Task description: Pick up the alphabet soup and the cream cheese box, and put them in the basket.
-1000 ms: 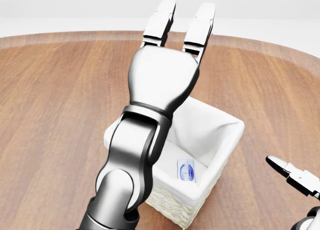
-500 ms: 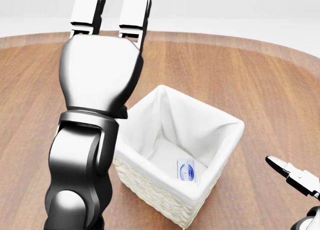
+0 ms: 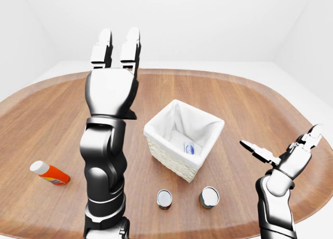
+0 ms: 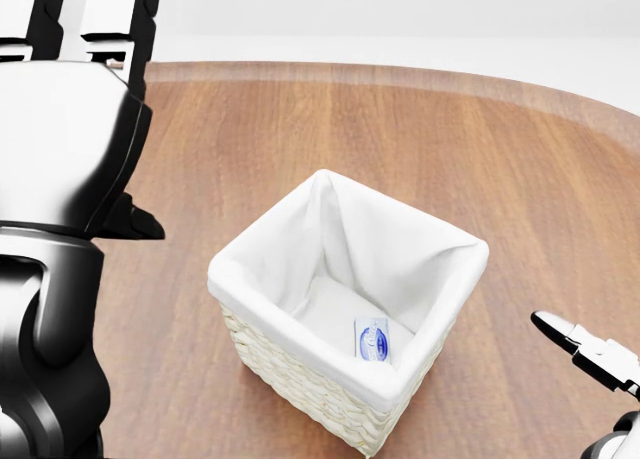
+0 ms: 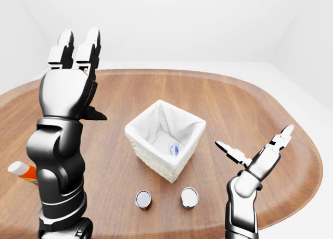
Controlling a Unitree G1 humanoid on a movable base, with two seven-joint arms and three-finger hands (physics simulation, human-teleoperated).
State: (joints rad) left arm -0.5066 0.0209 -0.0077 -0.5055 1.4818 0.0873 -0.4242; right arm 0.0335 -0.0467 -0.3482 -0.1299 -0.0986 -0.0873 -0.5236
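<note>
A white cloth-lined wicker basket (image 3: 154, 128) stands at the middle of the round wooden table (image 3: 250, 103). A small white and blue cream cheese box (image 4: 372, 339) lies inside it, on the bottom. Two small cans (image 3: 164, 198) (image 3: 209, 197) stand upright below the basket in the left-eye view; I cannot tell from their lids which one is the alphabet soup. My left hand (image 3: 115, 43) is raised high to the left of the basket, fingers straight up, open and empty. My right hand (image 3: 281, 140) hovers at the lower right, fingers spread, open and empty.
An orange bottle with a white cap (image 3: 48, 173) lies on the table at the far left. My left forearm (image 3: 104, 161) stands upright between that bottle and the basket. The table edge curves close below the cans.
My left arm has swung from over the basket to the left edge of the head view, uncovering the basket. The right hand and the box have not moved.
</note>
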